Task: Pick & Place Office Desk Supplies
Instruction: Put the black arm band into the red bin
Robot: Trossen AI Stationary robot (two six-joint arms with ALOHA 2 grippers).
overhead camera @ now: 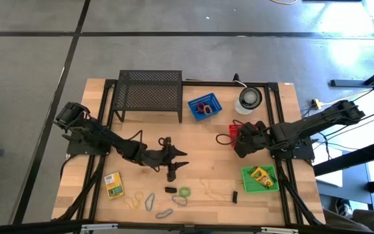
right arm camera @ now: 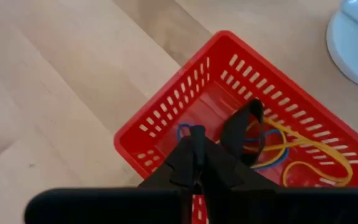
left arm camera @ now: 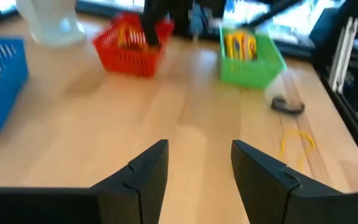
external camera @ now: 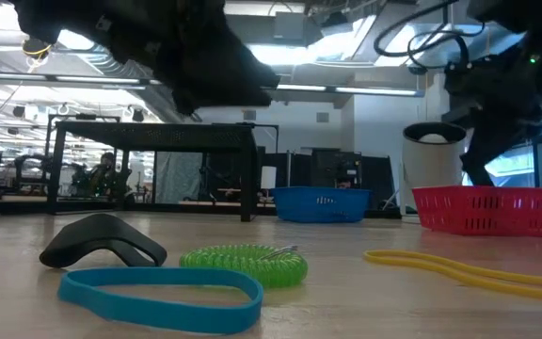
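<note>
Both arms are matte black and jointed, with black cables looping alongside; the fingers are dark, angular wedges.

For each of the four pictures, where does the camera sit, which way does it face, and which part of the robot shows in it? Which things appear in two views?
High view: above, facing straight down on the table; both arms show, left gripper mid-table, right gripper at the red basket.
Low view: at tabletop height, facing across a blue rubber band into the room; dark arms hang from above.
Left wrist view: on the left arm, facing the green basket; its open fingers show.
Right wrist view: above the red basket; its shut gripper shows.
Shared: the red basket, in all four.
</note>
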